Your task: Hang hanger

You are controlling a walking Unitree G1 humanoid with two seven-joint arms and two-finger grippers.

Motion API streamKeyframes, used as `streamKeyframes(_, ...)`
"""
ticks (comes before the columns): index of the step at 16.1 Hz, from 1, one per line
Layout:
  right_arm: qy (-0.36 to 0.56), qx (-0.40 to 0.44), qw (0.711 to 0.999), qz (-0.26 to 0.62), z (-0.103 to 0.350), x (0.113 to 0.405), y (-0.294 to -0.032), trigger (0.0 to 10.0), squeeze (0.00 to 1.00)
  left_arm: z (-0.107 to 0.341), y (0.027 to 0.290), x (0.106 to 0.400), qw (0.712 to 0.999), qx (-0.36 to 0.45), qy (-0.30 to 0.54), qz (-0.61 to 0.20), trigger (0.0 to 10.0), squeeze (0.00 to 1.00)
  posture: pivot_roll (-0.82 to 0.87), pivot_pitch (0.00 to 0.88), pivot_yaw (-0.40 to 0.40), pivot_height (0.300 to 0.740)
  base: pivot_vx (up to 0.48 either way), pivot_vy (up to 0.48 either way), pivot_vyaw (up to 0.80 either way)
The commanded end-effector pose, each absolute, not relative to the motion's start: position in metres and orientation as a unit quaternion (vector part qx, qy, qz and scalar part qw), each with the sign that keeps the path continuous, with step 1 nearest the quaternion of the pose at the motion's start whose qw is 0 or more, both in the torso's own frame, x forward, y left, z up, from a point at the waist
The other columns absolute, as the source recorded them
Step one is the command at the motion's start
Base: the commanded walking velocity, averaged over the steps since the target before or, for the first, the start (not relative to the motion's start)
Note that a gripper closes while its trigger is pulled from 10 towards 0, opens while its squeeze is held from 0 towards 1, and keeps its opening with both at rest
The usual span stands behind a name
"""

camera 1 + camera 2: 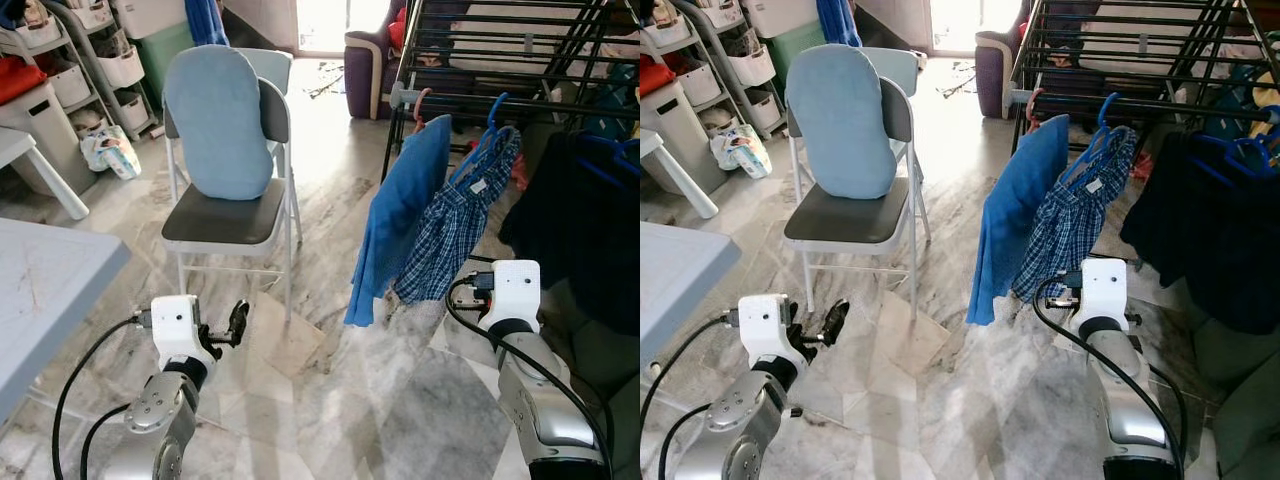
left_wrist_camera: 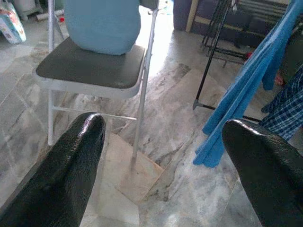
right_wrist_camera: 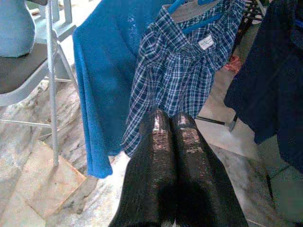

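Hanger (image 3: 201,21) beyond closed right fingers (image 3: 185,142)

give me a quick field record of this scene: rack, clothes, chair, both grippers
drying rack: black metal bars, ahead and to the robot's right
plaid shirt: on a blue hanger, hung on the rack
blue cloth: draped beside the plaid shirt, on its left
dark garment: hangs at far right of the rack
chair: folding, grey seat, light blue cushion against its back
left gripper: open, empty, low over the floor
right gripper: shut, empty, pointing at the plaid shirt
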State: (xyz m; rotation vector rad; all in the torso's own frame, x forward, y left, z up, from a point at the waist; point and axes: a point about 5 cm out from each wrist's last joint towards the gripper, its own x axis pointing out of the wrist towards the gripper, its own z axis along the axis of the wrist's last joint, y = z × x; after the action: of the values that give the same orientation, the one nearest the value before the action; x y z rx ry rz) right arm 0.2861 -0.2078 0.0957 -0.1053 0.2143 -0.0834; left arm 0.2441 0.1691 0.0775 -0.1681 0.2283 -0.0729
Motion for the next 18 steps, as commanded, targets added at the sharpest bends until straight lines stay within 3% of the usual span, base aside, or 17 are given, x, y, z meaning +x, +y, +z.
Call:
streamKeyframes(1, 0.097, -0.048, 0.993, -0.04, 0.1, 0.291, -0.204, 10.0, 0.0, 0.084, 0.174, 0.247, 0.991, -0.077, 0.106, -0.034, 10.0, 0.0, -0.09, 0.028, 0.07, 0.74, 0.0, 0.0, 0.0)
streamKeyframes(9, 0.094, -0.051, 0.994, -0.02, 0.103, 0.298, -0.196, 10.0, 0.0, 0.084, 0.175, 0.247, 0.992, -0.075, 0.103, -0.021, 10.0, 0.0, -0.09, 0.021, 0.039, 0.74, 0.0, 0.0, 0.0)
streamKeyframes(18, 0.093, -0.031, 0.994, -0.046, 0.098, 0.282, -0.207, 10.0, 0.0, 0.08, 0.175, 0.245, 0.991, -0.069, 0.111, -0.026, 10.0, 0.0, -0.12, 0.026, 0.091, 0.74, 0.0, 0.0, 0.0)
